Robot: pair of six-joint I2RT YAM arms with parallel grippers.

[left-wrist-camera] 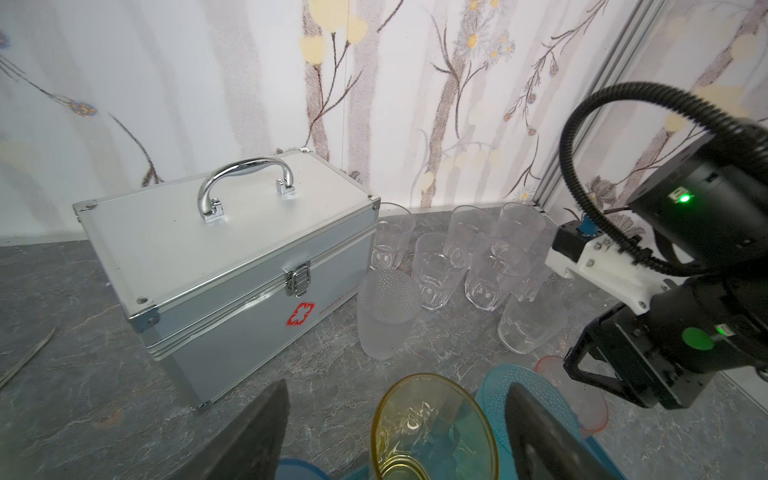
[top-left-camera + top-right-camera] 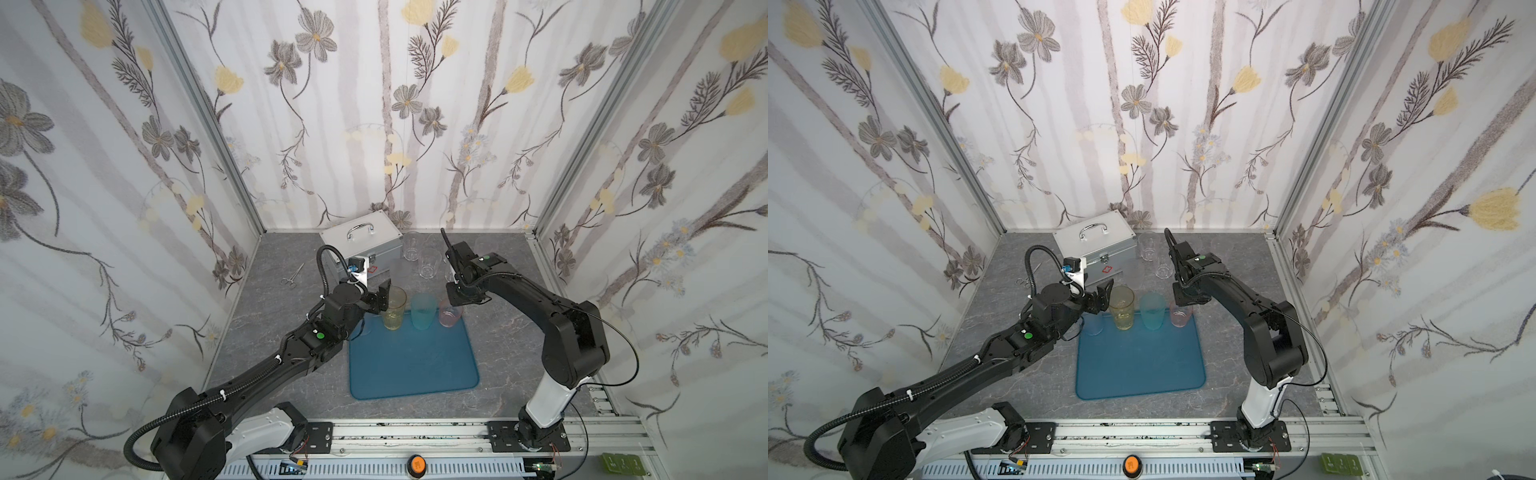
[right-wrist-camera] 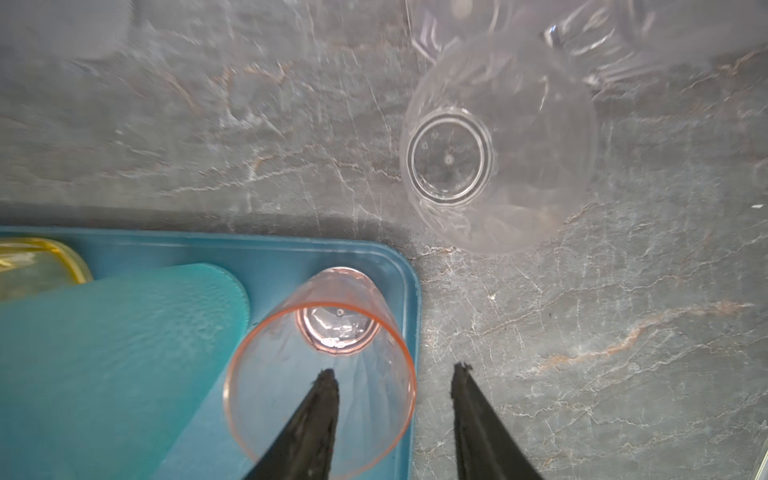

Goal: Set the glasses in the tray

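over the tray's far right corner, the right pincer (image 3: 394,369) points down, jaws apart: one finger (image 3: 316,415) above the mouth of the pink glass (image 3: 332,332), its mate outside the rim over the table (image 3: 582,332), nothing clamped. that glass stands upright in the corner of the tray (image 3: 399,266). the wrist bends down from a forearm reaching in from a high elbow on the right (image 2: 577,328).

the left pincer (image 1: 398,384) lies level, jaws wide apart on either side of the yellow glass (image 1: 432,424), a gap at each finger. the left arm (image 2: 257,374) stretches low and long from the near left.

yellow, teal glass (image 2: 422,311) and pink stand in a row along the tray's far edge. clear glasses (image 2: 428,262) stand on the table behind, beside the case (image 2: 361,245).
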